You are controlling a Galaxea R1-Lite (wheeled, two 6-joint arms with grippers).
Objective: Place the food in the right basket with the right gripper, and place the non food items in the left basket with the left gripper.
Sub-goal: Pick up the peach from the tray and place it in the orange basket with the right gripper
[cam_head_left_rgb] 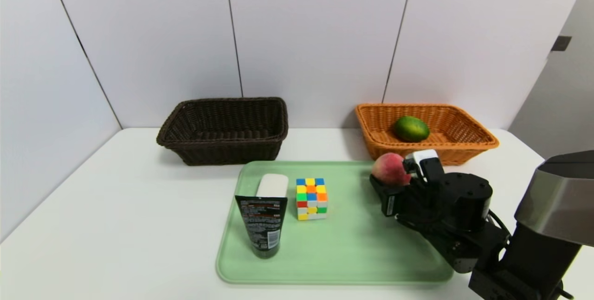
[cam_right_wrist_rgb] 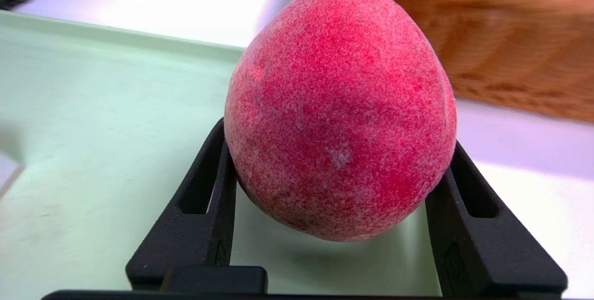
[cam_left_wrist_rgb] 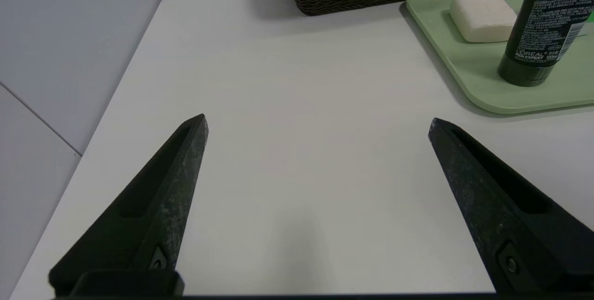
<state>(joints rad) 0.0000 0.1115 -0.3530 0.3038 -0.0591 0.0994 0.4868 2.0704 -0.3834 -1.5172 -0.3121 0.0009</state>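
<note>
The right gripper [cam_right_wrist_rgb: 338, 161] was clamped on the fuzzy red peach [cam_head_left_rgb: 389, 168] at the green plastic tray's [cam_head_left_rgb: 352, 244] far right corner, so carrying it into the orange wicker basket [cam_head_left_rgb: 464, 149] seemingly came next, while the left gripper [cam_left_wrist_rgb: 318, 126] idled wide open.

Peach [cam_right_wrist_rgb: 341, 110]: fuzzy, matt skin. Baskets: woven wicker, dark brown [cam_head_left_rgb: 225, 129] and orange [cam_head_left_rgb: 445, 138], ribbed. Tray [cam_head_left_rgb: 343, 249]: smooth green plastic, satin. Desk [cam_head_left_rgb: 116, 226]: smooth, white, faint sheen. Tube [cam_head_left_rgb: 263, 226]: glossy black plastic. Soap [cam_left_wrist_rgb: 482, 16]: matt white. Cube [cam_head_left_rgb: 311, 198]: glossy plastic. Lime [cam_head_left_rgb: 411, 128]: shiny rind.
</note>
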